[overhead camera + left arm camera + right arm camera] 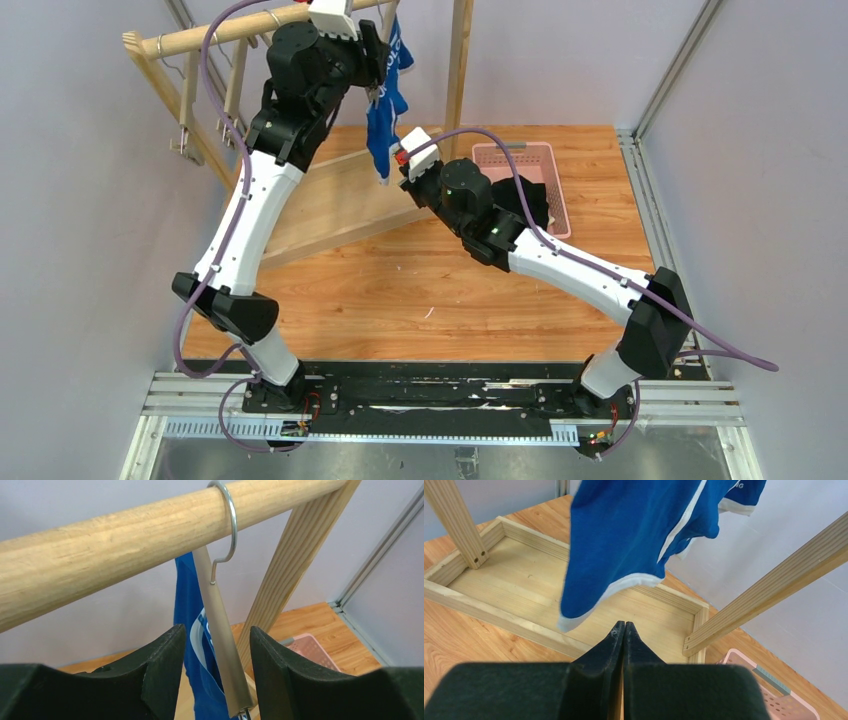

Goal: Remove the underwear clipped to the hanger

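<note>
Lab test cell: aluminium frame (675,66), plain walls (70,230), wooden tabletop (420,290).

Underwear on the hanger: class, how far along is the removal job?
Done: a black garment lies in the pink basket. In hand: the left gripper stands open around the hanger; the right gripper, shut, holds nothing below the blue underwear. Left: the blue underwear hangs from the hanger.

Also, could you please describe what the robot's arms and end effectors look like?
The left arm and right arm have white shells between bulky black joints, each trailed by a purple cable. The left end effector and right end effector have matte black wedge-shaped fingers.
</note>
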